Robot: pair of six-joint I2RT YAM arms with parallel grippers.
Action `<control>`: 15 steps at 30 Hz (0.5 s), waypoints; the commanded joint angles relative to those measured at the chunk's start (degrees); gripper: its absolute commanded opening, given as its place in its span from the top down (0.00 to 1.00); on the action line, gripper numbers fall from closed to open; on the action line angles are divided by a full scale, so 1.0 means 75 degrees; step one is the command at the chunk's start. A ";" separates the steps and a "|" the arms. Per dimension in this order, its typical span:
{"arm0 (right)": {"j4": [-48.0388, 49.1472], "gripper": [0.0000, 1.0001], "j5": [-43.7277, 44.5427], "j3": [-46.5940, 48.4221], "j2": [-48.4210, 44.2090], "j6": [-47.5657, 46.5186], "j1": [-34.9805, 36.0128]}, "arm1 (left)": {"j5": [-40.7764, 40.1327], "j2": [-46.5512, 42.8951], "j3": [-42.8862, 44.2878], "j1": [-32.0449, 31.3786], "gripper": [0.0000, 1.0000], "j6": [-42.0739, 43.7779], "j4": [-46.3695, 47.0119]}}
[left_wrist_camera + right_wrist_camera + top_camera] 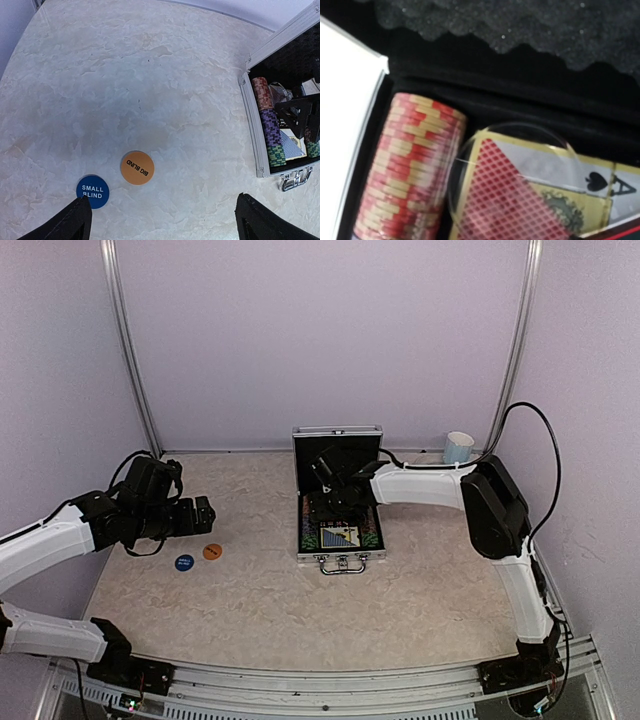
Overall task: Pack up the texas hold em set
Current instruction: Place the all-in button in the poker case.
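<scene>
**Top view.** The case (pixel 340 540) lies open at the middle of the table (pixel 250 610). Its lid (pixel 338 445) stands upright on the far side and its latches face the arms. The right gripper (pixel 328 483) is down inside the far half of the case. It is dark against the black lining, so I cannot tell whether its jaws are apart or together. The left gripper (pixel 205 515) hangs over the left part of the table, well apart from the case. Near it lie the blue disc (pixel 184 562) and the orange disc (pixel 212 552), side by side but not touching, both outside the case. A mug (pixel 459 447) stands at the far right, behind the right arm.

**Left wrist view.** I see the left gripper's fingers (pixel 70 222) spread wide with nothing between them. The blue disc, marked SMALL BLIND, lies flat just beside one finger. The orange disc, marked BIG BLIND, lies near it, slightly farther from the gripper. The near-side slot of the case holds a row of chips (pixel 270 127): red, then purple, then green.

**Right wrist view.** The right gripper's fingers are out of frame. The red end of the chips lies on edge against the case wall. Beside it a clear disc (pixel 515 150) lies over a red-backed deck (pixel 505 210), and an ace of spades (pixel 610 185) shows at the right.
</scene>
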 commanded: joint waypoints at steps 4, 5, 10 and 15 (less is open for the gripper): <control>-0.0609 0.26 0.0180 0.0563 -0.0073 -0.0310 0.0108 | -0.0027 -0.0017 -0.0069 0.0024 0.01 0.0043 -0.0036; -0.0637 0.26 0.0187 0.0582 -0.0138 -0.0304 0.0108 | -0.0032 -0.0017 -0.0069 0.0023 0.01 0.0042 -0.0033; -0.0842 0.26 0.0232 0.0189 -0.0614 -0.0185 0.0130 | -0.0045 -0.0017 -0.0069 0.0023 0.01 0.0042 -0.0036; -0.1296 0.29 0.0839 -0.0518 -0.0996 -0.0060 0.0231 | -0.0045 0.0006 -0.0069 0.0023 0.01 0.0042 -0.0042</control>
